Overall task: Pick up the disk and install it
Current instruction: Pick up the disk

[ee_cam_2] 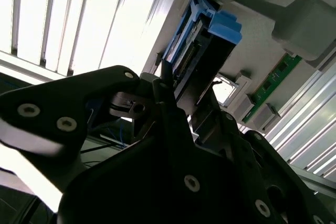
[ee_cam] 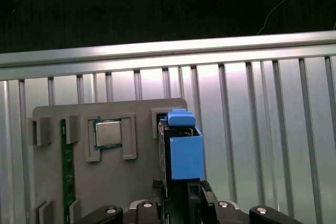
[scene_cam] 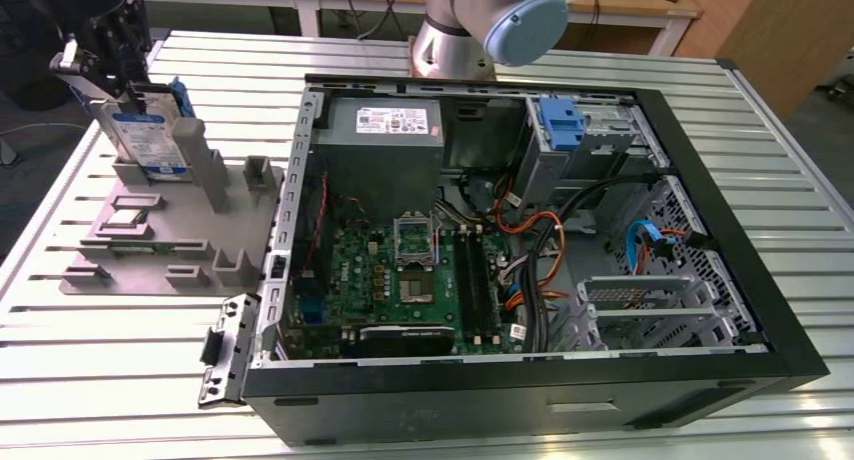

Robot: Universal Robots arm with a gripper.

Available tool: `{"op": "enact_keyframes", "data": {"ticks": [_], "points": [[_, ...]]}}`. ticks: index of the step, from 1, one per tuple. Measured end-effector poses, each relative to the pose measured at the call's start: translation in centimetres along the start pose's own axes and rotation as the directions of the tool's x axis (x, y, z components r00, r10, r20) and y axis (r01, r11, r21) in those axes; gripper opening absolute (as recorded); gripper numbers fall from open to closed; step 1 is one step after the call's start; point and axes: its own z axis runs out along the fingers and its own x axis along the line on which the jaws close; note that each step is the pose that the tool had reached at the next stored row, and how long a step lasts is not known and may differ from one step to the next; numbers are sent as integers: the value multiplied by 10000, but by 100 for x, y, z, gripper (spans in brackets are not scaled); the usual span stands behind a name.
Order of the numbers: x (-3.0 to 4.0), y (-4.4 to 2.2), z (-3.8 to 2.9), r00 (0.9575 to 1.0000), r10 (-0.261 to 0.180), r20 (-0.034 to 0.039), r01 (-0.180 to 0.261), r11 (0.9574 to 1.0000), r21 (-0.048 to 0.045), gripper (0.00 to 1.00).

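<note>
Disk (scene_cam: 144,140) upright beside grey post (scene_cam: 191,160)

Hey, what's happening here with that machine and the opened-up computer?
A robot arm is fetching a computer drive. Its gripper is at the top of the disk, which stands upright in a grey holder on the metal table, to the exterior view's left of the open computer case. Whether the gripper has closed on the disk cannot be told. The disk is not yet in the case.
</note>
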Motion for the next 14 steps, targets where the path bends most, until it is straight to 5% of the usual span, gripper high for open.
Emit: {"op": "enact_keyframes", "data": {"ticks": [14], "points": [[0, -4, 3, 9996, -280, -9, 280, 9996, -13, 35]]}}
